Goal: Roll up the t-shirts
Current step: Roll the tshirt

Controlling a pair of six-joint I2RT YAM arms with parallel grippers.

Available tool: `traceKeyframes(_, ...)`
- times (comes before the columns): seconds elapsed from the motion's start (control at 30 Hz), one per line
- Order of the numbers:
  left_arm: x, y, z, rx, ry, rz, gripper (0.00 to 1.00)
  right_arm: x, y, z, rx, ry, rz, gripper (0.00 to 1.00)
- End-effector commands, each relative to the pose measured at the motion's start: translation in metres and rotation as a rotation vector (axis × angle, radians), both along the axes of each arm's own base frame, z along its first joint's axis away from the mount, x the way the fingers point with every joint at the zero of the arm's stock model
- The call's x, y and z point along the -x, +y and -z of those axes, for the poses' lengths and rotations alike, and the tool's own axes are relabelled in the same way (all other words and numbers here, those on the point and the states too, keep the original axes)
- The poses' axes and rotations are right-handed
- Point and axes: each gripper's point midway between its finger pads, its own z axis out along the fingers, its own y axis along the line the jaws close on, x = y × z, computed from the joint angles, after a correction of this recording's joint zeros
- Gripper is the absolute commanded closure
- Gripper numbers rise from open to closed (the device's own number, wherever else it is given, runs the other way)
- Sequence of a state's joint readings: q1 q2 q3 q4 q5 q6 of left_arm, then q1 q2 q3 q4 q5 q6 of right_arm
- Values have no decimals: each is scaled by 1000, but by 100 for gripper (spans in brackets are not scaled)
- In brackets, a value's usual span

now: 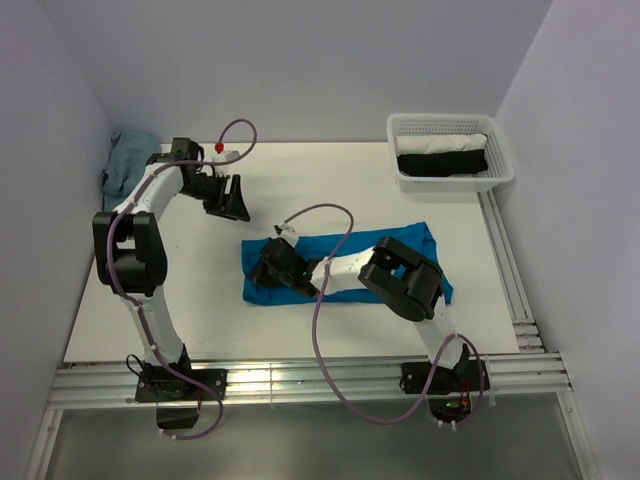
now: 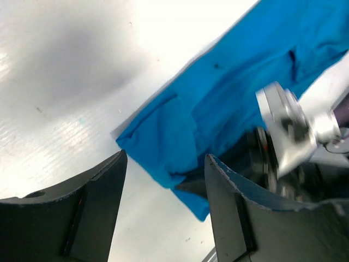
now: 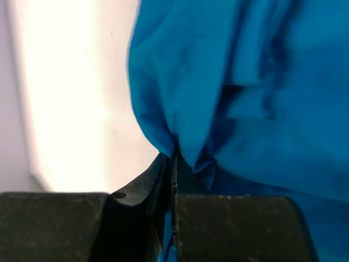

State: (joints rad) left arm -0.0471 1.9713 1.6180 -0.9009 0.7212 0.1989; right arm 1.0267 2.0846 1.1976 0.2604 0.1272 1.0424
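One bright blue t-shirt (image 1: pixel 410 240) lies folded into a long strip across the middle of the table. My right arm stretches over it, and my right gripper (image 1: pixel 264 273) is at the strip's left end. In the right wrist view the right gripper (image 3: pixel 173 159) is shut on a pinched fold of the t-shirt (image 3: pixel 262 82). My left gripper (image 1: pixel 232 202) hangs above the table behind and to the left of the shirt, apart from it. It is open (image 2: pixel 166 159) with nothing between its fingers, and the t-shirt's left end (image 2: pixel 218 93) shows beyond them.
A white mesh basket (image 1: pixel 500 150) at the back right holds a rolled white garment and a rolled black one. A pale blue-grey cloth (image 1: pixel 122 162) is bunched at the back left corner. Metal rails (image 1: pixel 300 380) run along the near and right table edges.
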Motion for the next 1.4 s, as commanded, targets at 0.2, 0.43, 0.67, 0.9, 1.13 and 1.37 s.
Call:
traceKeyframes(0.2,41,7,5,83,12,76,35,-5,-6,-51,-621,67,88,100)
traceKeyframes(0.43,63,-4,36,176,72,115,34,-6,-13,-38,-722,138,128,100)
traceKeyframes(0.67,55,-10,60,113,65,74,32,-5,-15,-36,-725,146,132,100)
traceKeyframes(0.9,35,-17,70,33,42,-15,33,-3,-15,-31,-710,154,124,100)
traceKeyframes(1.13,24,-17,64,-148,-12,-23,89,-2,-18,-24,-626,145,120,100)
traceKeyframes(1.37,23,-9,63,-361,-66,18,100,-1,-26,-19,-424,101,109,76)
